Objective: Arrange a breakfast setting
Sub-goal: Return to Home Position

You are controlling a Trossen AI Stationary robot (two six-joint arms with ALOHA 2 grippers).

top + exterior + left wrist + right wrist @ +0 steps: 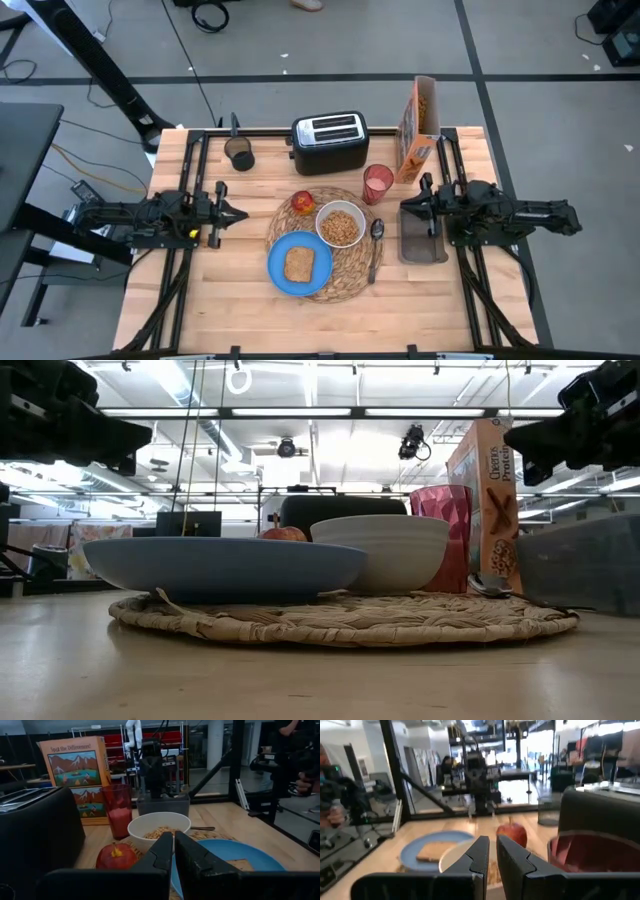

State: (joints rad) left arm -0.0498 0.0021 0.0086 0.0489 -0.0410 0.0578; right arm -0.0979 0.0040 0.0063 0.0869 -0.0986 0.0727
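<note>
A round woven straw placemat lies at the table's middle. On it rest a blue plate with a toast slice, a white bowl of cereal, a small red fruit and a metal spoon. A pink cup stands at the mat's far right edge. My left gripper hovers shut and empty left of the mat; it shows in its wrist view. My right gripper hovers slightly open and empty over a dark tray; it shows in its wrist view.
A black toaster stands at the far middle, a cereal box at the far right, and a dark cup at the far left. Bare wood shows along the near edge and at the left.
</note>
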